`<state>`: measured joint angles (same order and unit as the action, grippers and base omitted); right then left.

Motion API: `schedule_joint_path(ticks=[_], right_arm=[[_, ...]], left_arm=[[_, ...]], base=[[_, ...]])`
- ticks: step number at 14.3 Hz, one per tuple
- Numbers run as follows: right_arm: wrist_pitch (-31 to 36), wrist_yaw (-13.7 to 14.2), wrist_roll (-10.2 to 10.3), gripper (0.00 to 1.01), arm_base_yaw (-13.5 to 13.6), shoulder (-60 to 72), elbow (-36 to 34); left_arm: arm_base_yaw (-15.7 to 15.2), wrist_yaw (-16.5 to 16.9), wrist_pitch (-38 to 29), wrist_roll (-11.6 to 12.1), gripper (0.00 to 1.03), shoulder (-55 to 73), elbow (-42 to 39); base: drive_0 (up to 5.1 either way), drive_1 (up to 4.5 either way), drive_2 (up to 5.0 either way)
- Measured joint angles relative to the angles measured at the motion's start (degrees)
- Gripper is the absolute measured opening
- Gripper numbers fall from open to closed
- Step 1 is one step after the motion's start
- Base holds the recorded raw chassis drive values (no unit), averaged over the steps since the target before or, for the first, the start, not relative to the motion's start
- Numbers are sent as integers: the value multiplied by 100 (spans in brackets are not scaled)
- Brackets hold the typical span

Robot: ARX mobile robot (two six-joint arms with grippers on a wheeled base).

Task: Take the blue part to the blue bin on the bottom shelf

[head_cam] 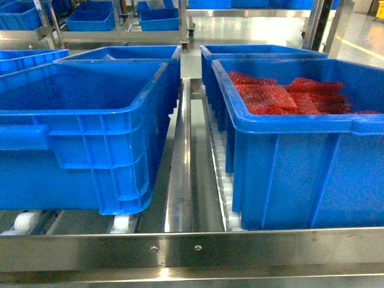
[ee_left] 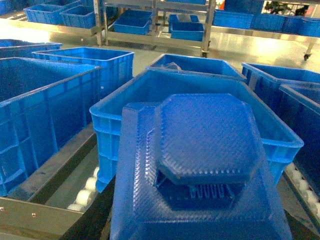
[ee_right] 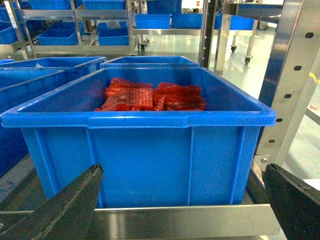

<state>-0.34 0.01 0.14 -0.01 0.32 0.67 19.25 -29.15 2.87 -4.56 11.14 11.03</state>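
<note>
Red mesh packets [ee_right: 150, 95] lie heaped in a blue crate [ee_right: 140, 160] that stands straight ahead of the right claw [ee_right: 182, 172], its front wall filling the space between the two fingers. A perforated steel post [ee_right: 295, 65] rises just to the right of the claw. Far beyond the crate, wheeled racks [ee_right: 75, 20] carry more blue crates [ee_right: 60, 35] across a glossy pale floor [ee_right: 170, 47]. A yellow line [head_cam: 360, 45] marks that floor at far right.
</note>
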Motion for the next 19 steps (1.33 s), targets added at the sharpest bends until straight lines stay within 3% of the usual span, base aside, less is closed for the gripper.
schedule_joint_path(ticks=[19], right_arm=[[2,-2,0,98,0,0,0]], left_arm=[[0,4,-26,0,43,-4,0]], base=[[0,0,0]])
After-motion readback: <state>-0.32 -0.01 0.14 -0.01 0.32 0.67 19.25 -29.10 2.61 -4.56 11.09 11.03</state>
